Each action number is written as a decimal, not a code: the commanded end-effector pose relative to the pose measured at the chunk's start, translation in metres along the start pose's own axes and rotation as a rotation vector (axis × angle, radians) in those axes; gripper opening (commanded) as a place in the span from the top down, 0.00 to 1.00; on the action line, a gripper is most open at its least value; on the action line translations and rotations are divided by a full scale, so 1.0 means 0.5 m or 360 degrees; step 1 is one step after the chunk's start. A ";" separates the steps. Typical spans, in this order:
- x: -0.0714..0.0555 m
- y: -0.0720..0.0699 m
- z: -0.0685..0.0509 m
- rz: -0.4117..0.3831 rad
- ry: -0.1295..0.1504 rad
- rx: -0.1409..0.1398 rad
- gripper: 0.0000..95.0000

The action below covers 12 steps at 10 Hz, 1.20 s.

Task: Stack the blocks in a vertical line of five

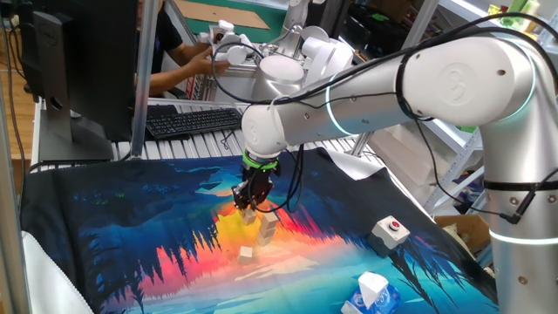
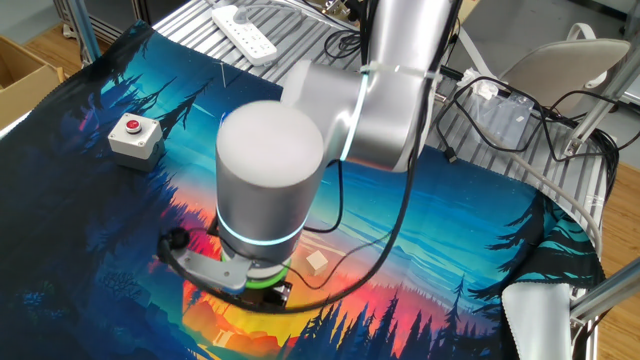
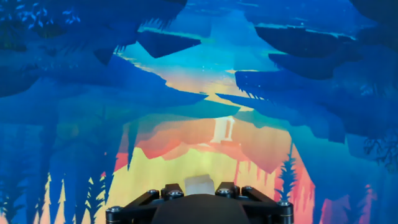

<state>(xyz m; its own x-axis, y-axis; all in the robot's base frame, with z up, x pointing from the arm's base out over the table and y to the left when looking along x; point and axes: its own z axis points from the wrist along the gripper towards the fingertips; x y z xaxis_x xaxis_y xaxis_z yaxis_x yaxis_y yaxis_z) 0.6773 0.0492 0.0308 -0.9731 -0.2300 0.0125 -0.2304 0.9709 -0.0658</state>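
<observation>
My gripper (image 1: 251,202) hangs over the middle of the printed cloth, shut on one pale wooden block (image 1: 248,212) held just above the cloth. In the hand view that block (image 3: 199,184) sits between the dark fingers (image 3: 227,188). A short stack of blocks (image 1: 268,228) stands just right of the gripper, close to it but apart. A single block (image 1: 247,254) lies on the cloth in front. In the other fixed view one block (image 2: 317,263) shows beside the arm, and the gripper (image 2: 272,292) is mostly hidden under the wrist.
A white box with a red button (image 1: 391,229) stands at the right, at the left in the other fixed view (image 2: 134,136). A tissue pack (image 1: 373,292) lies at the front right. A keyboard (image 1: 192,120) and a person's arm (image 1: 179,61) are behind the cloth.
</observation>
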 end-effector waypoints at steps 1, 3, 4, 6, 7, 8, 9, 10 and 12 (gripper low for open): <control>-0.001 -0.005 -0.021 0.0007 0.0019 -0.0002 1.00; 0.002 -0.010 -0.045 0.0014 0.0034 0.0007 1.00; 0.006 -0.014 -0.060 0.0029 0.0042 -0.0001 1.00; 0.012 -0.020 -0.083 0.0052 0.0056 -0.0005 1.00; 0.017 -0.024 -0.096 0.0050 0.0066 0.0001 1.00; 0.024 -0.027 -0.111 0.0046 0.0078 0.0003 1.00; 0.030 -0.029 -0.120 0.0047 0.0086 0.0004 1.00; 0.035 -0.029 -0.127 0.0047 0.0095 0.0003 1.00; 0.052 -0.028 -0.140 0.0064 0.0107 -0.0001 1.00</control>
<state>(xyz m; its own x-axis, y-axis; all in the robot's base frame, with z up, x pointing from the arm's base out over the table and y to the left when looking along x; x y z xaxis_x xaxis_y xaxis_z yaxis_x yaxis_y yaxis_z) 0.6537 0.0338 0.1029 -0.9795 -0.1854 0.0782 -0.1907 0.9794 -0.0659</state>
